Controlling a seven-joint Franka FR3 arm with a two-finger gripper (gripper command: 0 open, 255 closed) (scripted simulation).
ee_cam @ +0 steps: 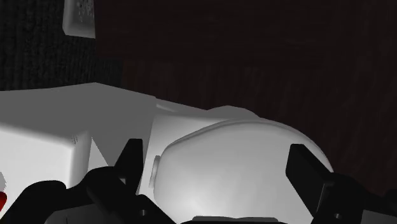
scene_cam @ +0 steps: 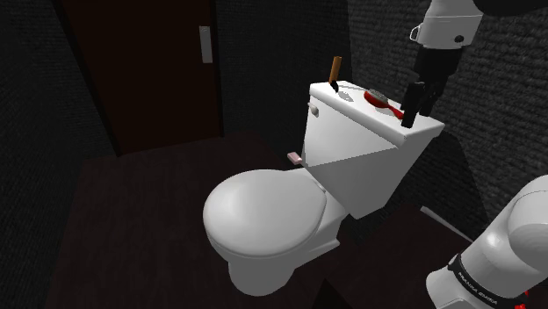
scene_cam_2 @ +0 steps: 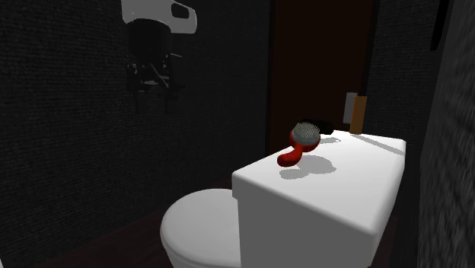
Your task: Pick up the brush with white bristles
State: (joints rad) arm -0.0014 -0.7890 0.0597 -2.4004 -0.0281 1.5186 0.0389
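Jaws apart, gripper (scene_cam: 414, 114) high above toilet lid, red brush (scene_cam: 379, 98) on tank (scene_cam: 369, 149), brown-handled brush (scene_cam: 335, 70) beyond.

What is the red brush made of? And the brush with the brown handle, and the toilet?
The red brush is probably plastic: its red body is smooth and shiny. The brown-handled brush looks like it has a wooden handle, dull brown, though no grain shows. The toilet is likely glazed ceramic, white with soft glossy highlights on the lid.
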